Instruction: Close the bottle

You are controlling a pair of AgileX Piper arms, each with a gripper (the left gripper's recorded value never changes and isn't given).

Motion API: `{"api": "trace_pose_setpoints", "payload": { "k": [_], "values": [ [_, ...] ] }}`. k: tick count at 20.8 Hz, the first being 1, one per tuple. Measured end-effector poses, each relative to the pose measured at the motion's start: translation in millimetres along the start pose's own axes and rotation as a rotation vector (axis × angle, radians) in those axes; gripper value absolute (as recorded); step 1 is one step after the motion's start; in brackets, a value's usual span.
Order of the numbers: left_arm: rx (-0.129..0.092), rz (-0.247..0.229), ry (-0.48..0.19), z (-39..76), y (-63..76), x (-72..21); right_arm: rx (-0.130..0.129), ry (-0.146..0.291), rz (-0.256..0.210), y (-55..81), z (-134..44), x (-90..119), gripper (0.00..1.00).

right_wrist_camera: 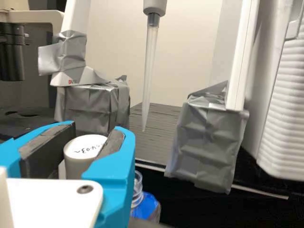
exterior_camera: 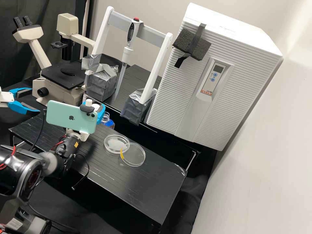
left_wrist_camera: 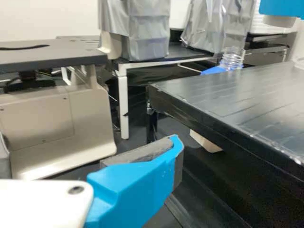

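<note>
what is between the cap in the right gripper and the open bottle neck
Nothing visible. The right gripper holds the white cap above and a little to one side of the bottle, whose neck is open, with only air between them.

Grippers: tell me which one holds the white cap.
The right gripper, over the bottle, clamps the cap; the left gripper is open and empty beside the bench.
</note>
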Motion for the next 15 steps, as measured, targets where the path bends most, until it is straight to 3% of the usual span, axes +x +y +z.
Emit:
{"api": "trace_pose_setpoints", "payload": {
  "k": [8,10,15],
  "values": [
    [-0.006,0.002,0.016,-1.3,-0.4,-4.7,-0.012,-0.001,0.0,-5.2,-5.3,25.7,0.0],
    [-0.006,0.003,0.018,-1.8,-0.3,-5.0,-0.029,-0.006,-0.002,-6.2,-4.2,30.3,0.0],
    [-0.006,0.004,0.021,-2.5,-0.2,-5.4,-0.043,-0.018,-0.016,-10.4,-0.7,38.5,0.0]
  ]
}}
